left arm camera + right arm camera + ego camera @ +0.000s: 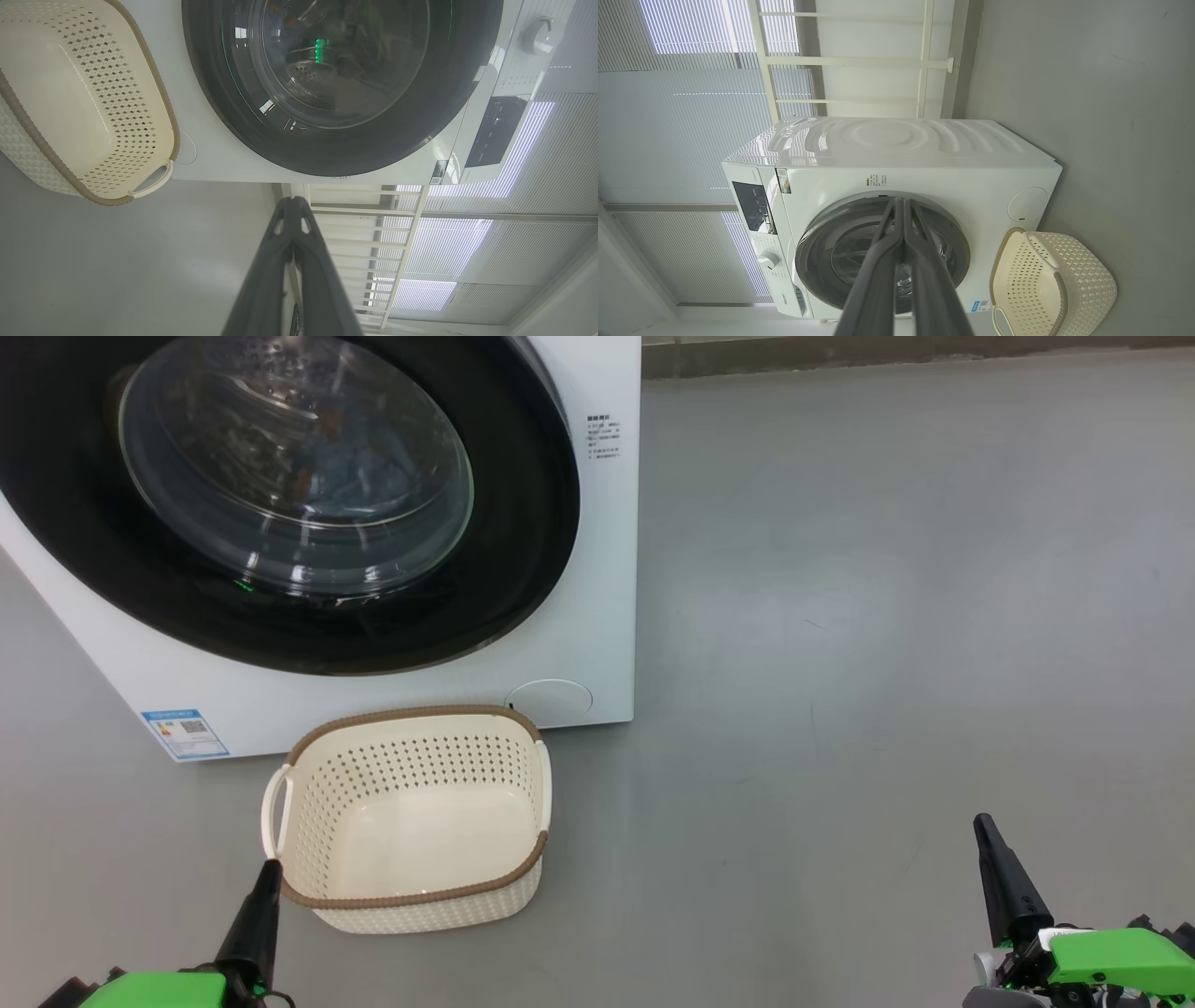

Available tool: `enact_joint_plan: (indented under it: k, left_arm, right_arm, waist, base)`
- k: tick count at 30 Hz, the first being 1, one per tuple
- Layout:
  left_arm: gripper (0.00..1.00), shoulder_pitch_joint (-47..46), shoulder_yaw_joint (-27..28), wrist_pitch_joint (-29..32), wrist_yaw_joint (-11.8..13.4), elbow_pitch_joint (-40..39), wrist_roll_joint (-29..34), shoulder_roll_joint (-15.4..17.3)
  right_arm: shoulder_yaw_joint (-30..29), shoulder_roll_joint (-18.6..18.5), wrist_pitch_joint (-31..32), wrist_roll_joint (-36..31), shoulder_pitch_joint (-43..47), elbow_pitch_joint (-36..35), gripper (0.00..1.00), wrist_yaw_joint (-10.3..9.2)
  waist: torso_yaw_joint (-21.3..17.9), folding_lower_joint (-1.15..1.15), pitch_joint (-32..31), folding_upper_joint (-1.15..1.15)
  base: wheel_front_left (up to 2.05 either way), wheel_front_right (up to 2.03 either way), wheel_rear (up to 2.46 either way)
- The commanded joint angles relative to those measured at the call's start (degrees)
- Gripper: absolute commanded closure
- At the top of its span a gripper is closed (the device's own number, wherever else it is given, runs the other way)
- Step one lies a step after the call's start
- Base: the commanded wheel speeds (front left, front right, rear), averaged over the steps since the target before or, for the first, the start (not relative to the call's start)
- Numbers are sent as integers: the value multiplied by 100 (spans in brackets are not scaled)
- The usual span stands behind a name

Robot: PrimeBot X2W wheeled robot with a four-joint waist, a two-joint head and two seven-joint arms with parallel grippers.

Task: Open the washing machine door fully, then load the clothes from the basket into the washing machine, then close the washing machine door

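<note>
The big white front-loading washing machine (602, 569) stands at the far left of the grey floor (887, 616). Its large round door (532, 523), a glossy black ring around a bulging clear glass window, lies flush against the front, so it reads as closed. Behind the glass a bluish patch with an orange fleck (322, 471) sits in the steel drum. It is most likely the soft blue printed clothes, though reflections blur it.

The small cream perforated plastic basket (415, 712), with its brown woven-look rim, sits on the floor just in front of the machine. It is below the door and beside the round filter cover (549, 698), and its bottom is bare. That spot suits the job, since a short lift carries laundry from the basket to the opening.

The left pincer (271, 870) rests at the near left with its 2 dark fingers pressed together on nothing. In the head view its tip overlaps the basket's near left corner (whether it touches the rim I cannot tell). The left wrist view shows the basket off to one side. The right pincer (982, 821) is at the near right, well apart from basket and machine, also pressed together and empty.

Both arms sit low and drawn back, clear of the door, which looks like a parked pose. Judging by the bare basket and the closed door, all 3 steps appear done.
</note>
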Motion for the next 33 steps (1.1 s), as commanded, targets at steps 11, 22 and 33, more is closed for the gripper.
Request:
enact_joint_plan:
  k: [11,22,33]
  left_arm:
    - [100,-242,206,28,-42,-113,-22,84]
    - [100,-242,209,30,-42,-113,-20,82]
    - [100,-242,211,32,-42,-113,-18,80]
  right_arm:
    - [156,-73,44,62,-232,-141,100,10]
    - [156,-73,44,62,-232,-141,100,10]
    - [156,-73,44,62,-232,-141,100,10]
  waist:
    - [0,0,0,0]
    - [0,0,0,0]
    - [0,0,0,0]
  base:
    - [0,0,0]
    - [0,0,0]
    - [0,0,0]
